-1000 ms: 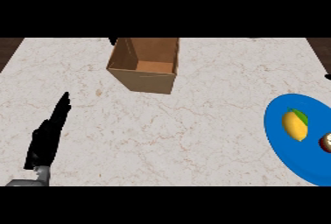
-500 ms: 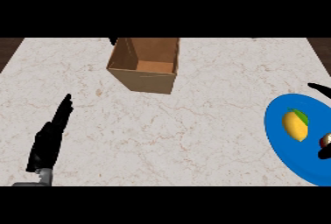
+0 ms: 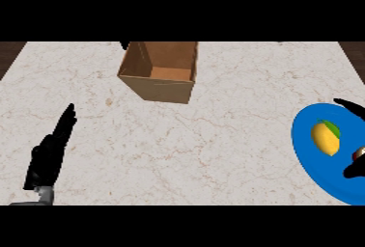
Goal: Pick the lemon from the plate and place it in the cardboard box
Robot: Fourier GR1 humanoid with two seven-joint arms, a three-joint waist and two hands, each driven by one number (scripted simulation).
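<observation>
Might nudge lemon [image 3: 327, 138] off plate [image 3: 306, 161] at counter's right edge, with right hand [image 3: 354, 170] spread, clamped on nothing; left hand [image 3: 49, 153] flat.

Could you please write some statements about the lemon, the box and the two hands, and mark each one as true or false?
1. The lemon lies on the blue plate. True.
2. The cardboard box stands on the plate. False: it stands on the counter, at the far side, apart from the plate.
3. The left hand holds the lemon. False: it rests open at the lower left, holding nothing.
4. The box is open at its top. True.
5. The right hand shows at the view's right edge, by the plate. True.
</observation>
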